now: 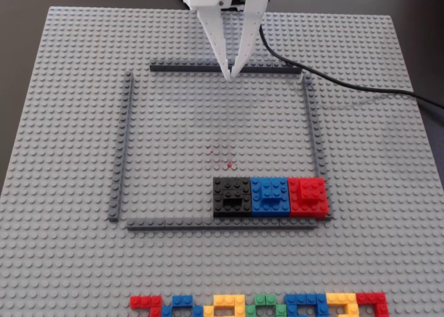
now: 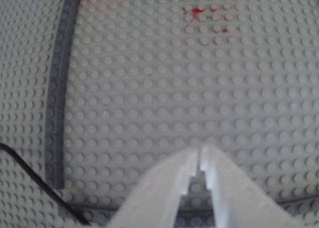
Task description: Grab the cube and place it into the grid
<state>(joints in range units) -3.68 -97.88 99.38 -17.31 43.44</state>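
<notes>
The black cube [image 1: 232,195] sits on the grey baseplate inside the grid, in its lower right part, touching the blue block [image 1: 270,195]; the red block [image 1: 306,195] follows to the right. The grid is four dark grey bars: top [image 1: 173,68], left [image 1: 122,150], right [image 1: 311,126], bottom [image 1: 173,224]. My white gripper [image 1: 229,75] hangs over the top bar, far from the cube, tips together and empty. In the wrist view the gripper [image 2: 199,153] is shut over bare studs; one grid bar [image 2: 59,103] runs down the left. The cube is out of that view.
The grey studded baseplate [image 1: 62,123] covers the table. A row of multicoloured bricks [image 1: 257,304] lies along the front edge. A black cable [image 1: 333,80] runs from the arm off to the right. Small red marks [image 1: 225,154] dot the grid's middle.
</notes>
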